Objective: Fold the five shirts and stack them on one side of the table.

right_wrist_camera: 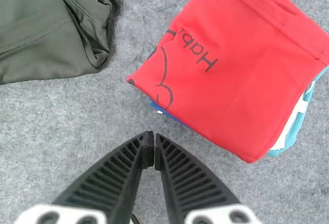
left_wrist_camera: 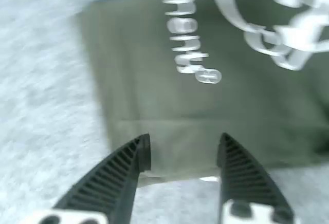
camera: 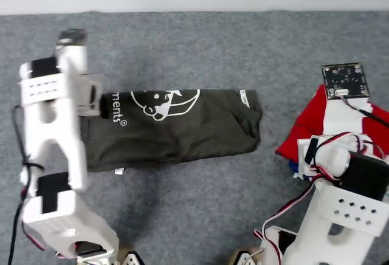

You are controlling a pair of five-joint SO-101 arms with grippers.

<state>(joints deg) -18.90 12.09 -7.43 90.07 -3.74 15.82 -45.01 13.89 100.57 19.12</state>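
Observation:
A dark olive shirt (camera: 176, 128) with white print lies folded lengthwise across the middle of the grey table. My left gripper (left_wrist_camera: 182, 154) hovers open over the shirt's (left_wrist_camera: 216, 95) left end, nothing between its fingers. At the right side sits a stack of folded shirts with a red shirt (camera: 316, 119) on top; in the right wrist view the red shirt (right_wrist_camera: 236, 70) covers blue and teal ones beneath. My right gripper (right_wrist_camera: 154, 149) is shut and empty, just in front of that stack, with the olive shirt's collar end (right_wrist_camera: 51, 23) off to one side.
The grey carpeted table (camera: 200, 210) has free room in front of the olive shirt and behind it. The left arm (camera: 51, 131) stands over the left edge; the right arm's body (camera: 343, 204) covers part of the stack.

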